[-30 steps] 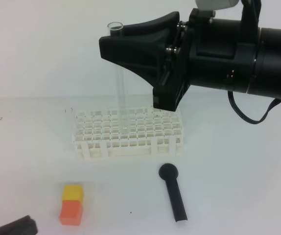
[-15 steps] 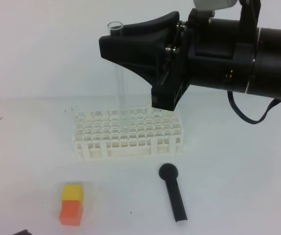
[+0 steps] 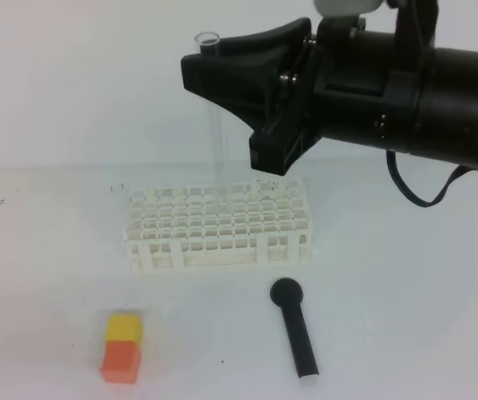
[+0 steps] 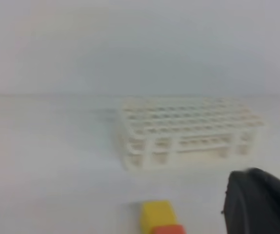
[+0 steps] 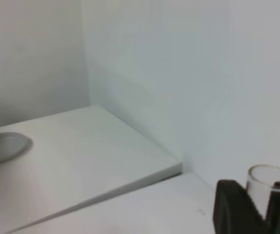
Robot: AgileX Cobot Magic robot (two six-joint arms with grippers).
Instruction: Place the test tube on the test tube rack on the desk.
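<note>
Overhead, the right claw (image 3: 210, 71) is reaching in from the right side of the scene, its black fingers (image 3: 247, 67) clenched on the upper part of the test tube (image 3: 217, 125), just below the open rim. The tube is hanging upright, its long axis vertical, its open mouth pointing up and its lower end pointing down toward the far rows of the test tube rack (image 3: 219, 227). Whether that lower end is touching the rack or sitting just above the holes cannot be told, since the clear glass fades against the white grid. In the right wrist view the tube's round rim (image 5: 270, 176) is showing between the dark finger pads (image 5: 232, 207).

The rack is standing on the white counter (image 3: 405, 317) with its long side running left to right. Near it, a black round-headed tool (image 3: 294, 325) is lying flat on the counter, head toward the rack. To the near left, a yellow and orange block (image 3: 122, 347) is resting.

The left claw (image 4: 259, 202) is showing only as a dark shape at the left wrist view's lower right corner, closed and gripping nothing visible.
</note>
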